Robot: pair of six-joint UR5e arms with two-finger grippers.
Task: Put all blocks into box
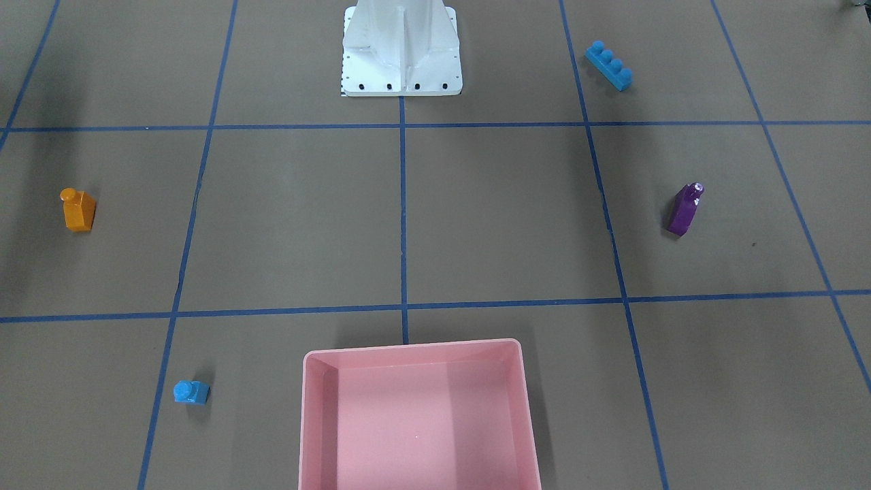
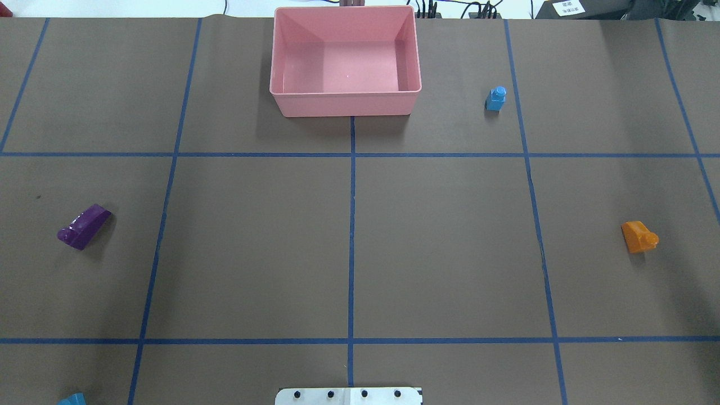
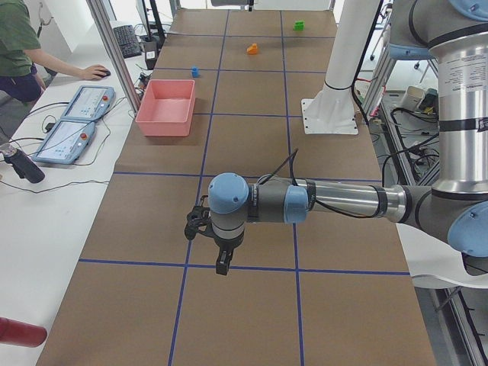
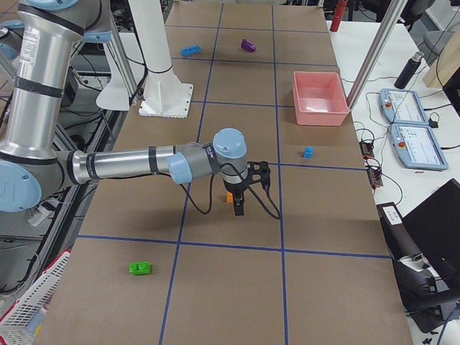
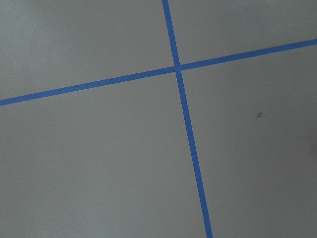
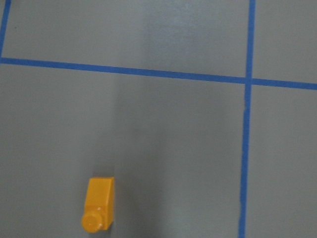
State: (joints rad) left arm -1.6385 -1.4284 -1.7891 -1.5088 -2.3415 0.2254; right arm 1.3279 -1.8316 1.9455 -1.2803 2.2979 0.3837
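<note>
Apparently the right gripper (image 4: 238, 205) is hovering near the orange sloped brick (image 6: 99, 203), likely lining up a pick (clenched or released, I cannot tell, nor for the left gripper (image 3: 222, 263)); the pink bin (image 2: 345, 104) is standing empty, well apart.

I see the box (image 2: 344, 104) at the far middle of the table (image 2: 450, 253); the small one-stud block (image 2: 496, 99) stands to its right, apart from it; the sloped one-stud block (image 2: 638, 237) lies further right and nearer; the two-stud block (image 4: 140, 268) lies beyond that, toward the right end; the tall narrow block (image 2: 83, 226) lies on the left at mid-depth; the four-stud block (image 1: 610, 66) lies near-left, to the left of the robot base (image 2: 349, 396).
</note>
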